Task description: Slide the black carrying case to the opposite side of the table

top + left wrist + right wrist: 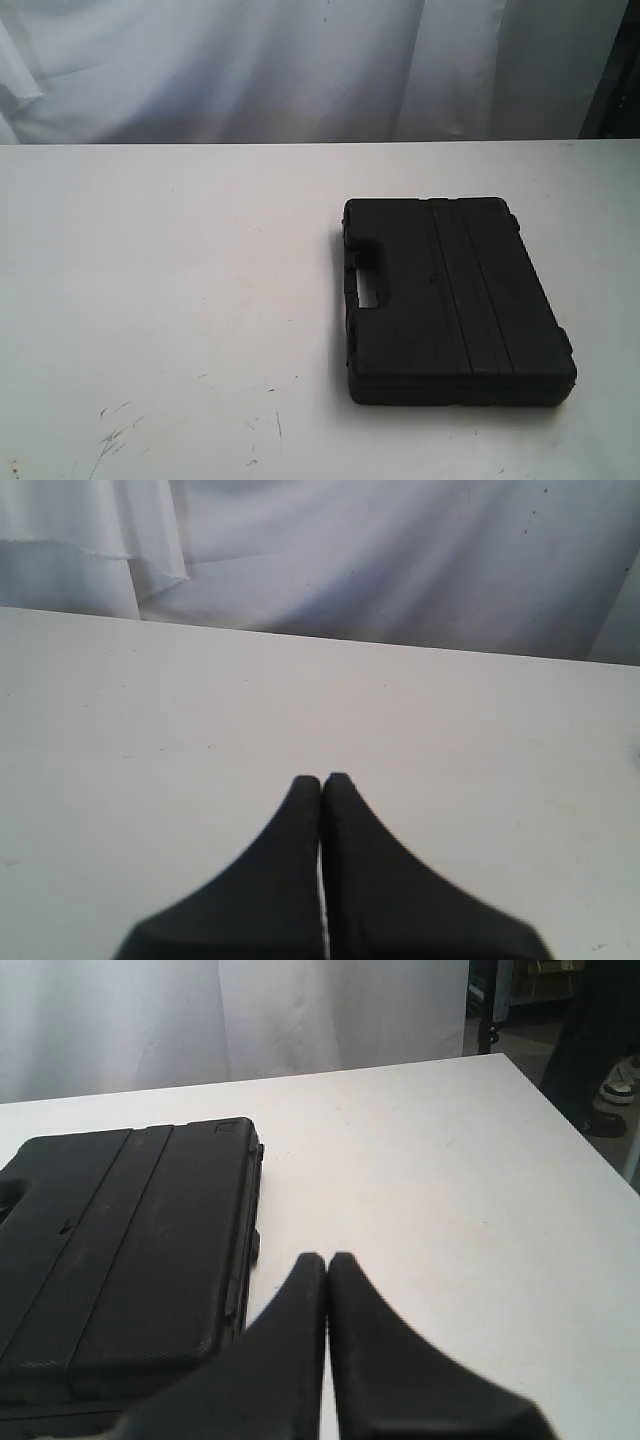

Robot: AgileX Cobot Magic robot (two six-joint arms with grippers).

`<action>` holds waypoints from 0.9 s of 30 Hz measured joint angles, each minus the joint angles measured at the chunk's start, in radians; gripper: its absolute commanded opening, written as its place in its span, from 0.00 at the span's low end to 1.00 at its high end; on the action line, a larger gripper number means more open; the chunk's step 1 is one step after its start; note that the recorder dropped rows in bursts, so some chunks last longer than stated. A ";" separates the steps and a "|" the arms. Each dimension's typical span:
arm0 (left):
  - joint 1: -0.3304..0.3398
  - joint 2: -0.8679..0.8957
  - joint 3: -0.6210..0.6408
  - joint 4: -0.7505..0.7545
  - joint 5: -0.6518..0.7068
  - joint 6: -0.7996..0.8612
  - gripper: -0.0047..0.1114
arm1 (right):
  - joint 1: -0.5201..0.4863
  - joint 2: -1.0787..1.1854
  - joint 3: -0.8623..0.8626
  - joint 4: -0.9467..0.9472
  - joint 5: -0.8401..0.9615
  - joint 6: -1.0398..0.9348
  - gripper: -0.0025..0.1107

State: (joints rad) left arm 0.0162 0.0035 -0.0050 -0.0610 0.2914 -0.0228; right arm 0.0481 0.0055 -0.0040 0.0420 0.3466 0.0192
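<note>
Case on right half of table, right arm nearer, both grippers closed

Left side first: wide plain white tabletop (150, 300) is bare there apart from faint dark scratches (115, 430) near the front edge. The left gripper (321, 780) hangs well above this blank stretch with its jaws pressed together and nothing between them. The case does not show in the left wrist view, so I judge that arm well apart from it.

Moving right: flat rectangular matte black plastic case (450, 300) lies lid-up on the right half of the table, clear of every edge. Its moulded cut-out handle (368, 290) faces left, toward the open table. The lid ribs (470, 290) run far-to-near with a slight slant, and I take the long axis to lie the same way (foreshortening makes this a judgement). So the handle edge, a long side, leads if it travels left.

Far right: the right gripper (327, 1257) has its jaws together and empty. It is held well above the table, back on the near side of the case (120, 1260), not touching as far as I can tell. The table's right edge is off to its right.

Key relation: the case lies between the right gripper and the open left side. The right arm would therefore have to come down beside the case to push broadside against the long edge opposite the handle. An off-centre push would likely swing the case.
</note>
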 measured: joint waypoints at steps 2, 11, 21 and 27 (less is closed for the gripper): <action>0.000 0.000 0.000 0.000 0.000 0.000 0.04 | 0.000 0.000 0.000 0.000 0.000 0.000 0.02; 0.000 0.000 0.000 0.000 0.000 0.000 0.04 | 0.000 0.000 0.000 0.000 -0.068 0.000 0.02; 0.000 0.000 0.000 0.000 0.000 0.000 0.04 | 0.000 0.000 0.000 0.000 -0.587 0.000 0.02; 0.000 0.000 0.000 0.000 0.000 0.000 0.04 | 0.000 0.000 0.000 0.000 -0.676 0.000 0.02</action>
State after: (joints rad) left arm 0.0162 0.0035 -0.0050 -0.0610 0.2914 -0.0228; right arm 0.0481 0.0055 -0.0040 0.0420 -0.3295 0.0192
